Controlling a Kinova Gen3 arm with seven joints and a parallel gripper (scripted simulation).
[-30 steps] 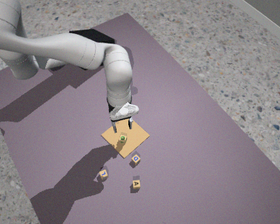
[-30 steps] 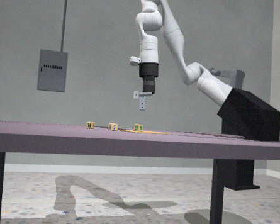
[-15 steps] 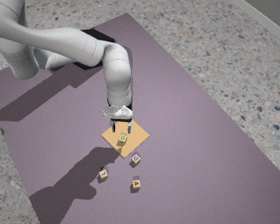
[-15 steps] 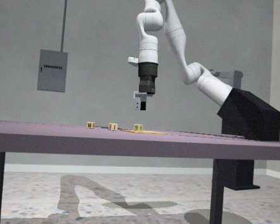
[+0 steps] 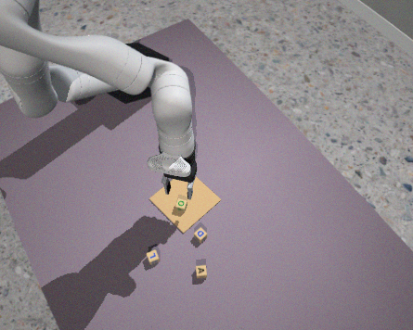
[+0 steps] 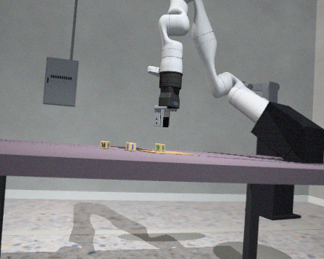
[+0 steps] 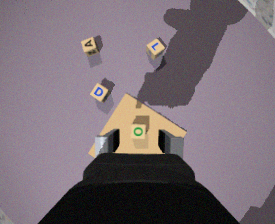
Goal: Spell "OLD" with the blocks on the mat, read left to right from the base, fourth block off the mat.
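The O block [image 5: 181, 203] [image 6: 159, 147] [image 7: 138, 131] lies on the tan mat [image 5: 208, 200] [image 6: 178, 153] [image 7: 120, 111], green O up. The D block [image 5: 200, 234] [image 7: 99, 92] lies off the mat, just beyond its edge, blue D up. The L block [image 5: 152, 256] [image 6: 131, 146] [image 7: 155, 48] lies off the mat, blue L up. The A block [image 5: 200, 271] [image 6: 105, 145] [image 7: 90, 45] lies farthest from the mat, black A up. My gripper [image 5: 178, 189] [image 6: 162, 126] [image 7: 138, 137] is open and empty, pointing down well above the mat. In the wrist view the O block shows between the fingers, but below them.
The purple table [image 5: 274, 195] [image 6: 80, 160] [image 7: 33, 100] carries mat and blocks. The black arm base [image 6: 298, 138] stands at one end of the table. The arm's dark shadow falls beside the L block and over part of the mat's edge.
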